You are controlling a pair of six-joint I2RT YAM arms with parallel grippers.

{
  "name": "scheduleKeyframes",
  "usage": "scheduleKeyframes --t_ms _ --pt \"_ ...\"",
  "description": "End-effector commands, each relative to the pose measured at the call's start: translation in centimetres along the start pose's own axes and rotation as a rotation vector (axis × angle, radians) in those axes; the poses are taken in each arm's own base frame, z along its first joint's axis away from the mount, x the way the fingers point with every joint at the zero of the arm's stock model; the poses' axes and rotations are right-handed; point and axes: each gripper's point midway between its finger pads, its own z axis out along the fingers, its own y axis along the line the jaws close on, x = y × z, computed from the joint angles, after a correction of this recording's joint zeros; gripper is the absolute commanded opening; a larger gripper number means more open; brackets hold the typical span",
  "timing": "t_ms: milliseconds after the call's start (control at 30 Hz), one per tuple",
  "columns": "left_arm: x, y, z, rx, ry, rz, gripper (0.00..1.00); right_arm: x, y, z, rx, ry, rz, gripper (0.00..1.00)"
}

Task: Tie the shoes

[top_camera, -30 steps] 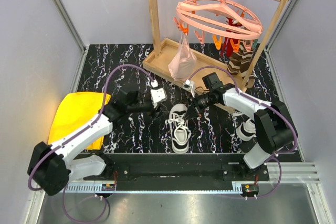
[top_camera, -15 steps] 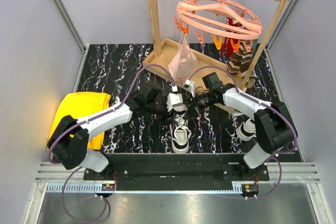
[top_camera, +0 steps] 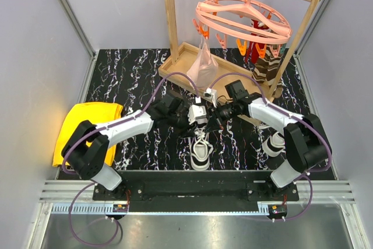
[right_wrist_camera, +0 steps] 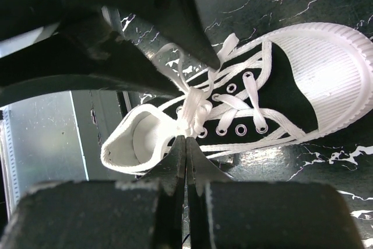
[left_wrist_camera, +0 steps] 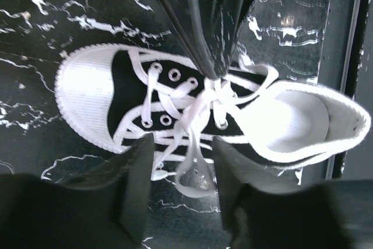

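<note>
Subject of inspection: one black-and-white low-top sneaker (top_camera: 200,147) lying on its sole at the middle of the black marbled table (top_camera: 128,68), close to the near edge, toe pointing towards the arm bases. The second sneaker (top_camera: 273,143) sits well apart to the right, partly hidden behind the right arm, and the condition of its lacing cannot be determined. The right gripper (right_wrist_camera: 186,140) has its jaws together and is clamped on the laces (right_wrist_camera: 191,112) where they bunch and cross above the upper eyelets. The left gripper (left_wrist_camera: 184,144) is over the same sneaker with its jaws apart. A slack lace loop (left_wrist_camera: 189,170) lies between them, not pinched. No finished bow is visible, so in my judgement the knot is only partly formed. Hazards noted: the two grippers work very near one another over the tongue, and a small misalignment could bring the fingers into contact. The loop is limp and narrow, so the left jaws could close beside it, or catch a second strand and bind the knot wrongly. Nothing holds the sneaker down, so a firm pull on the laces could drag or tip it. If the right pinch slips, the crossing may loosen and the work done so far could come undone.
</note>
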Motion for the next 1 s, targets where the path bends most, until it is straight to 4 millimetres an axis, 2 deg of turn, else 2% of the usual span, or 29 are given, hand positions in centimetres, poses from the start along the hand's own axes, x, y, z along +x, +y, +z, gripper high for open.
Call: scheduleKeyframes --t_ms 0,67,100,167,200,233,500,767,967 --pt "-1.0 0.0 -0.3 0.013 0.002 0.055 0.37 -1.8 0.5 -1.1 0.031 -0.048 -0.061 0.0" --pt "-1.0 -0.4 -0.4 0.029 -0.001 0.066 0.31 -1.8 0.4 -1.2 0.038 -0.05 -0.06 0.0" --pt "-0.9 -0.5 -0.4 0.03 0.0 0.068 0.22 -1.7 0.4 -1.2 0.04 -0.048 -0.059 0.0" --pt "-1.4 -0.6 -0.8 0.034 -0.018 0.079 0.12 -1.8 0.2 -1.5 0.055 -0.053 -0.058 0.0" --pt "-1.6 -0.8 -0.9 0.041 -0.023 0.082 0.03 -1.8 0.1 -1.6 0.061 -0.055 -0.052 0.0" --pt "-1.8 -1.0 -1.0 0.044 -0.031 0.086 0.0 -1.7 0.0 -1.8 0.07 -0.055 -0.047 0.0" --pt "-1.9 -2.4 -2.2 0.082 -0.049 0.12 0.0 -0.4 -0.5 -2.8 0.107 -0.035 -0.03 0.0" --pt "0.7 -4.1 -3.1 0.131 0.007 0.164 0.0 1.2 -1.5 -3.1 0.15 0.0 -0.02 0.0" --pt "1.9 -3.8 -2.8 0.118 0.046 0.152 0.0 1.8 -2.6 -3.9 0.197 0.016 -0.012 0.0"
